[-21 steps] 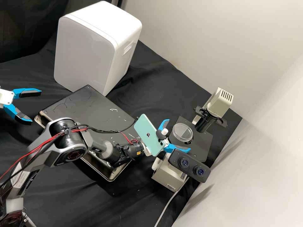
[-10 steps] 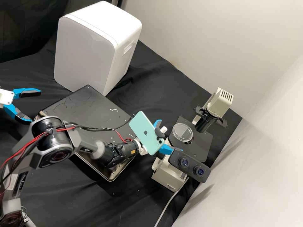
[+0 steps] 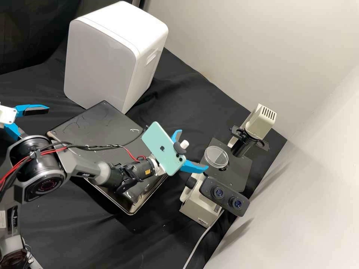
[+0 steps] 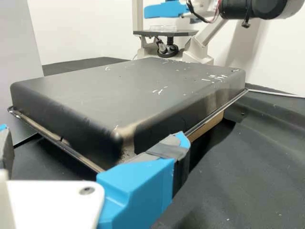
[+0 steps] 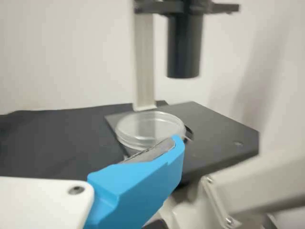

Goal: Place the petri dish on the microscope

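Observation:
A clear petri dish (image 3: 216, 156) lies flat on the black stage (image 3: 239, 172) of the microscope (image 3: 209, 203), under its dark condenser tube (image 3: 243, 144). My right gripper (image 3: 190, 151) hangs open just left of the stage, apart from the dish, with nothing between its fingers. In the right wrist view the dish (image 5: 150, 128) rests on the stage (image 5: 214, 136) beyond one blue finger (image 5: 143, 176). My left gripper (image 3: 37, 123) is open at the bench's far left edge, its blue fingers (image 4: 143, 186) level with the corner of a black tray (image 4: 128, 105).
An upturned black tray (image 3: 101, 130) lies mid-bench beneath the right arm. A white box-shaped appliance (image 3: 112, 52) stands behind it. The pale wall is close behind and right of the microscope, and a grey cable (image 3: 198, 243) runs off the front. Black cloth covers the bench.
My right gripper has drawn back to the left and slightly up, away from the dish, which stays on the stage. The left gripper has not moved.

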